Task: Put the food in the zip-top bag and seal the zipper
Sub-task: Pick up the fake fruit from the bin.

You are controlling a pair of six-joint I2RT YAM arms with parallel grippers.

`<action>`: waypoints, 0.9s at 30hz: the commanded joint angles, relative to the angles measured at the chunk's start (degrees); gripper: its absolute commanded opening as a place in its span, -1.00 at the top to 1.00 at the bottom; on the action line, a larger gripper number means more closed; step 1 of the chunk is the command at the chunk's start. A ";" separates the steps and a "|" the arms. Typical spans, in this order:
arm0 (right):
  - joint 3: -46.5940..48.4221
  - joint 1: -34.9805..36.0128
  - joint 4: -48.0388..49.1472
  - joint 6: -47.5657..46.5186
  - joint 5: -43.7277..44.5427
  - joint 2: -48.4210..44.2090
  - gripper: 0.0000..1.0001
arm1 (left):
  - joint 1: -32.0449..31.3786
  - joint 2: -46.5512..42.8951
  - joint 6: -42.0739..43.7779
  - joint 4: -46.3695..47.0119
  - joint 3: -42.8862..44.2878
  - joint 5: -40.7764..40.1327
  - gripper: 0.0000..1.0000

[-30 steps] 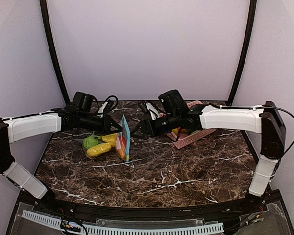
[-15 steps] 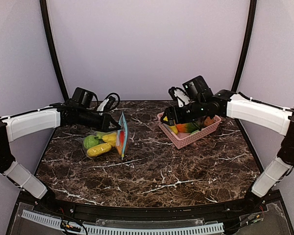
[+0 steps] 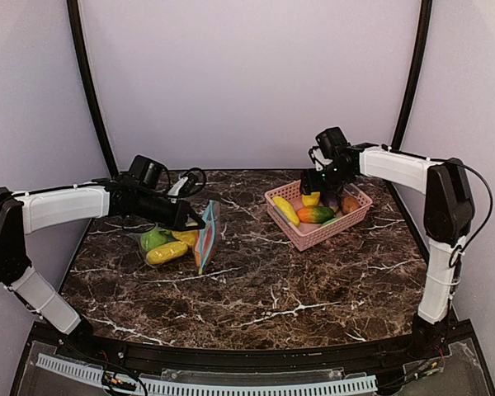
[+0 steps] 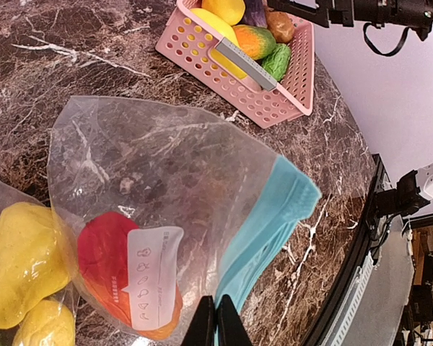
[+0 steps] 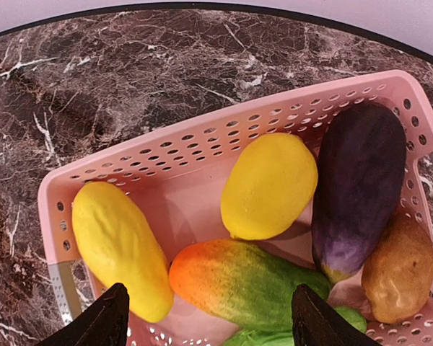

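Note:
The clear zip-top bag (image 3: 186, 239) with a blue zipper strip (image 4: 270, 223) lies at the left. It holds red-orange (image 4: 108, 267) toy food. My left gripper (image 4: 216, 321) is shut on the bag's blue rim and holds the mouth up. My right gripper (image 5: 206, 317) is open above the pink basket (image 5: 195, 144). The basket holds a yellow lemon (image 5: 268, 186), a long yellow piece (image 5: 119, 249), an orange-green mango (image 5: 245, 282), a dark purple eggplant (image 5: 357, 191) and a brown potato (image 5: 397, 268).
The pink basket (image 3: 290, 224) stands at the back right of the dark marble table (image 3: 297, 289). Black cables (image 3: 186, 175) are attached to my left arm and gripper. The grey booth wall stands close behind the basket.
My right arm has swung from beside the bag's mouth back right to above the basket. My left gripper has kept hold of the bag rim.

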 commanded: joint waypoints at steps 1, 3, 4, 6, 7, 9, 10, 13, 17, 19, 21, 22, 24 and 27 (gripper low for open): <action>6.63 -0.91 0.84 -1.67 0.69 6.05 -0.47 | 0.33 1.03 0.33 0.18 -0.63 0.75 0.99; 8.80 -1.22 0.91 -1.54 1.75 8.77 -0.43 | 0.33 1.41 0.30 0.38 -0.66 1.13 0.99; 9.72 -1.44 0.75 -1.26 2.51 10.04 -0.41 | 0.33 1.69 0.33 0.45 -0.67 1.16 0.99; 11.07 -1.80 0.31 -0.51 5.21 11.80 -0.39 | 0.33 2.05 0.31 0.42 -0.63 1.15 0.99; 11.41 -1.97 0.20 -0.17 5.91 12.37 -0.40 | 0.33 2.11 0.32 0.39 -0.57 1.12 0.99; 11.78 -2.42 0.30 0.49 6.70 13.40 -0.42 | 0.33 2.33 0.34 0.28 -0.56 1.11 0.99; 11.99 -2.60 0.38 0.76 6.87 13.90 -0.43 | 0.33 2.47 0.39 0.31 -0.52 1.11 0.99; 12.82 -3.23 0.33 1.19 7.23 15.71 -0.48 | 0.37 2.78 0.31 0.41 -0.50 1.39 0.99; 14.73 -3.86 0.59 1.20 6.57 18.68 -0.49 | 0.32 3.09 0.19 0.57 -0.46 1.83 0.99; 15.80 -4.14 0.87 1.24 5.98 19.91 -0.49 | 0.33 3.13 0.17 0.60 -0.50 1.84 0.99; 17.06 -4.46 0.85 1.43 5.45 21.15 -0.49 | 0.33 3.09 0.18 0.55 -0.50 1.88 0.99; 17.53 -4.64 0.84 1.65 5.04 21.75 -0.50 | 0.37 3.05 0.16 0.62 -0.50 1.89 0.99; 18.08 -4.95 0.92 2.12 4.34 22.70 -0.49 | 0.33 2.96 0.18 0.68 -0.53 2.04 0.99; 18.60 -5.03 0.92 2.50 4.66 23.71 -0.46 | 0.34 2.69 0.18 0.86 -0.65 2.20 0.99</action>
